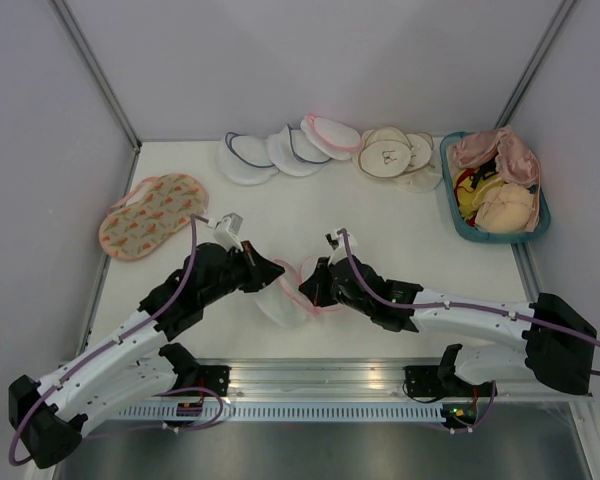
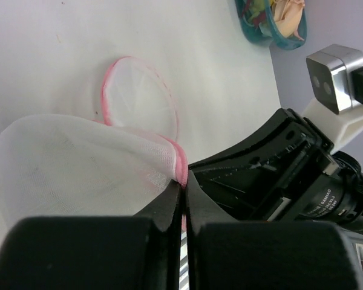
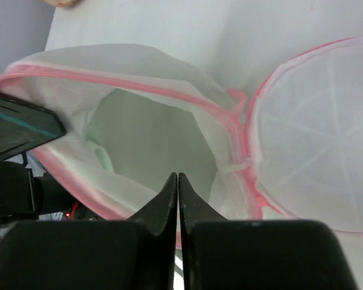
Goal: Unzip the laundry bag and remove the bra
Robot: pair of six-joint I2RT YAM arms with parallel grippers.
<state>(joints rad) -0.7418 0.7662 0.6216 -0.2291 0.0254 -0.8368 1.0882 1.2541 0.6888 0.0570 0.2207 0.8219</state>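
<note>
A: Position of the laundry bag (image 1: 280, 298) to be entered.

B: It is found on the near middle of the table (image 1: 280, 215), between the two grippers. The zip is seen undone. The round lid (image 3: 317, 133) is laid flat just beside the mouth and is joined to it by a pink strip.

A: Grippers?

B: The left gripper (image 2: 182, 184) is pressed together on the pink trim at the rim of the bag, with the mesh bulging beside it. The right gripper (image 3: 177, 180) is pressed together too, its tips set at the near rim of the mouth. Whether trim is caught between them cannot be told.

A: And the contents?

B: The bra (image 3: 148, 130) is taken to be the pale, smooth surface seen inside the mouth. Cups and straps cannot be made out. Removal is judged not yet done.

A: Handling to be expected?

B: The bag is judged very light and limp. It is expected to follow any pull unless it is held back at the trim, its firmest part. The bra is judged light and soft, its padding springy rather than stiff, and not fragile. A pinch on a cup edge or the band is advised, since thin straps are likely to slip or snag in the mesh. The mouth is best kept wide by the left grip while the piece is drawn out.
</note>
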